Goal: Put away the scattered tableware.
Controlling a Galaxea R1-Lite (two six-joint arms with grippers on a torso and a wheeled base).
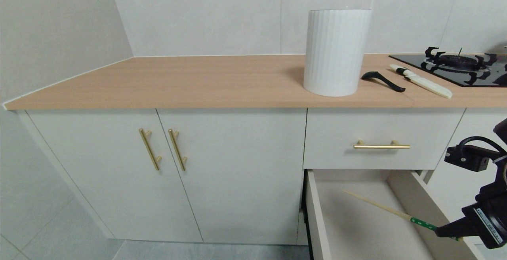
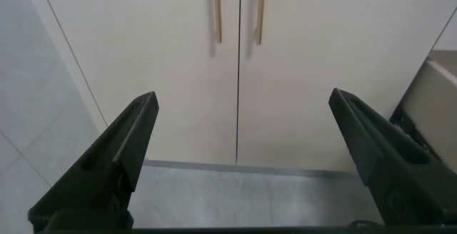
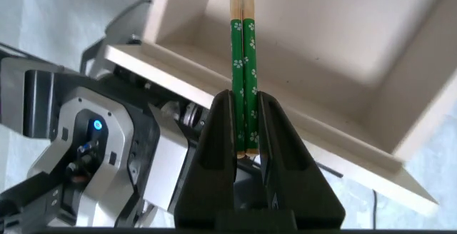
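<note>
My right gripper is shut on a pair of wooden chopsticks with green patterned ends, holding them slanted over the open lower drawer. The right wrist view shows the chopsticks pinched between the black fingers, tips pointing into the drawer. My left gripper is open and holds nothing, low in front of the closed double cabinet doors. On the counter lie a black-handled utensil and a cream knife.
A tall white ribbed canister stands on the wooden countertop. A black gas hob sits at the far right. A closed upper drawer with a gold handle is above the open one. Grey floor tiles lie below.
</note>
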